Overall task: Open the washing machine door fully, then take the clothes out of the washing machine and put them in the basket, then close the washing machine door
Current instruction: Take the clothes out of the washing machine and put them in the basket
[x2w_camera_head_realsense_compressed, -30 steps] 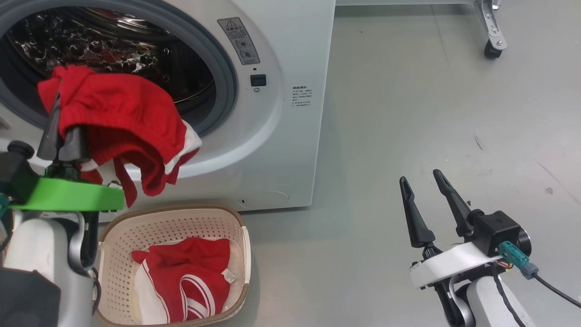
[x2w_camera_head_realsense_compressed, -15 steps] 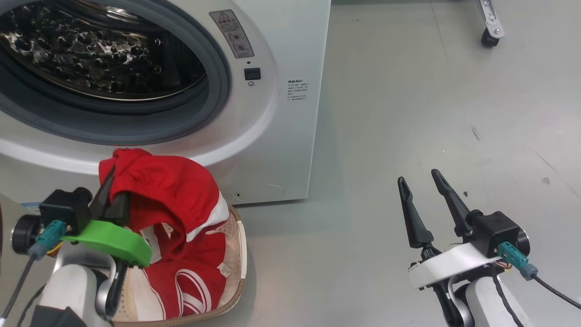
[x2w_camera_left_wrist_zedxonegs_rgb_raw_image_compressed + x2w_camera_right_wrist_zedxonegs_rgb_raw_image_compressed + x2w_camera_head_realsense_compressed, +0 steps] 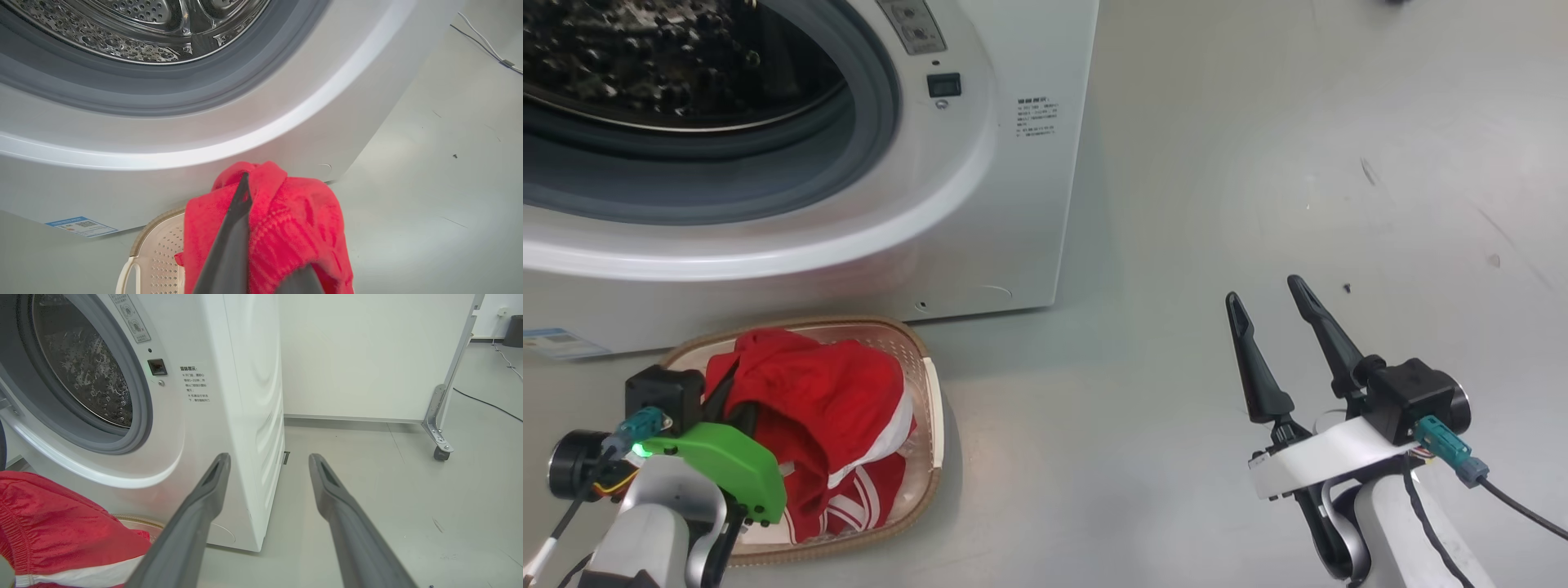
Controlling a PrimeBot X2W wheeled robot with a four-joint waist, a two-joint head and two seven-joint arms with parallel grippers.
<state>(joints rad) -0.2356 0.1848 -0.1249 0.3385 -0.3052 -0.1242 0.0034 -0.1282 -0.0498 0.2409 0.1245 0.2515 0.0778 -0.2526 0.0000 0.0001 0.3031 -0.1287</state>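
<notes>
Underfoot, the pale grey floor (image 3: 1217,204) is glossy, with faint scuffs and a few dark specks. The white washing machine (image 3: 980,204) stands on it with its drum opening (image 3: 686,82) uncovered, and the cream basket (image 3: 931,392) sits just before its front. The left gripper (image 3: 734,392) is clamped tight on a red garment (image 3: 825,392), which drapes into the basket over the striped red clothes (image 3: 858,506) lying there. The right gripper (image 3: 1263,287) hangs well apart above bare floor, fingers spread wide and empty. Beyond stand a white wall (image 3: 367,355) and a castered metal leg (image 3: 441,451), with a cable (image 3: 486,402) on the floor.
</notes>
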